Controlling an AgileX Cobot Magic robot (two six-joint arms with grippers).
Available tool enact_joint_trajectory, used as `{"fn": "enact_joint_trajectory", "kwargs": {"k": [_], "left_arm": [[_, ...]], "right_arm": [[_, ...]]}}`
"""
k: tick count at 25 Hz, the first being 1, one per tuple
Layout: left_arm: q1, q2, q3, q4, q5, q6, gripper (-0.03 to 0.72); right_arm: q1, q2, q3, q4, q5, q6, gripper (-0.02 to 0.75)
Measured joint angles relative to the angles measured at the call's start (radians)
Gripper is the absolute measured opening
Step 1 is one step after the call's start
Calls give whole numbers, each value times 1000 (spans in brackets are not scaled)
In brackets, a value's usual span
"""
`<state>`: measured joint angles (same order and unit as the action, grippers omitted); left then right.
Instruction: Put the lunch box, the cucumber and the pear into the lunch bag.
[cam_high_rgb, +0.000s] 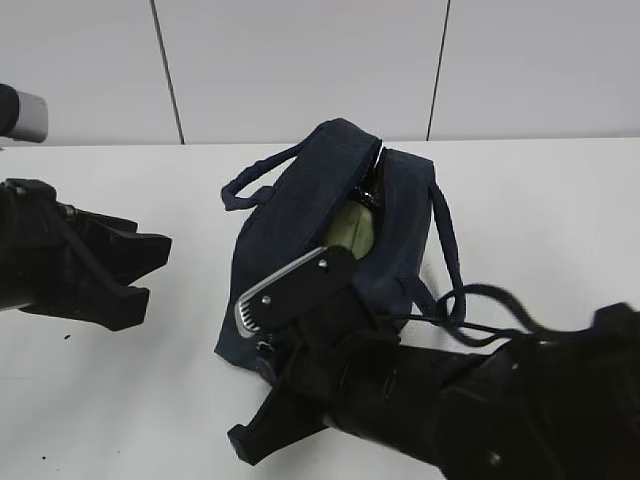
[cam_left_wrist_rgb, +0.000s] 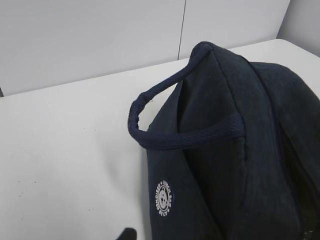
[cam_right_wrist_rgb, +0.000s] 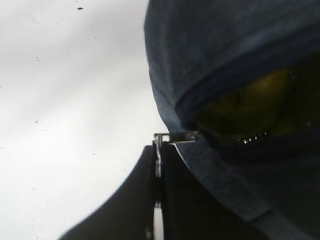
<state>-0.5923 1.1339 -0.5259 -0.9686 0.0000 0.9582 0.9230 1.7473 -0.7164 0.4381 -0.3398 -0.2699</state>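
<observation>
The dark navy lunch bag (cam_high_rgb: 300, 215) lies in the middle of the white table, its top zipper partly open. The pale green lid of the lunch box (cam_high_rgb: 350, 230) shows in the opening. In the right wrist view a yellow-green shape (cam_right_wrist_rgb: 255, 102) lies inside the lunch bag (cam_right_wrist_rgb: 225, 45); I cannot tell what it is. The cucumber and the pear are hidden. My right gripper (cam_high_rgb: 266, 345) is at the bag's near end, shut on the metal zipper pull (cam_right_wrist_rgb: 161, 140). My left gripper (cam_high_rgb: 145, 272) is open and empty, left of the bag and apart from it.
One loop handle (cam_left_wrist_rgb: 175, 135) sticks out from the bag's left side, toward the left gripper. The other handle (cam_high_rgb: 450, 290) hangs over the right side near my right arm. A white panelled wall (cam_high_rgb: 300, 60) stands behind the table.
</observation>
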Motion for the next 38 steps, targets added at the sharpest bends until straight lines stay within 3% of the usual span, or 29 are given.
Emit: {"fn": "enact_joint_trajectory", "kwargs": {"k": [4, 11, 18, 25, 34, 38], "left_arm": [[0, 0, 0, 25, 6, 0, 242], [0, 0, 0, 71, 50, 0, 239], [0, 90, -7, 113, 44, 0, 238], [0, 221, -130, 122, 138, 14, 238], [0, 230, -167, 125, 275, 89, 238], [0, 230, -167, 95, 250, 136, 238]], "right_arm": [[0, -136, 2, 196, 99, -246, 6], [0, -255, -23, 616, 136, -753, 6], [-2, -260, -119, 879, 132, -1061, 6], [-2, -260, -133, 1008, 129, -1205, 6], [-2, -260, -133, 1025, 123, -1237, 6], [-2, -260, -133, 1031, 123, -1239, 6]]}}
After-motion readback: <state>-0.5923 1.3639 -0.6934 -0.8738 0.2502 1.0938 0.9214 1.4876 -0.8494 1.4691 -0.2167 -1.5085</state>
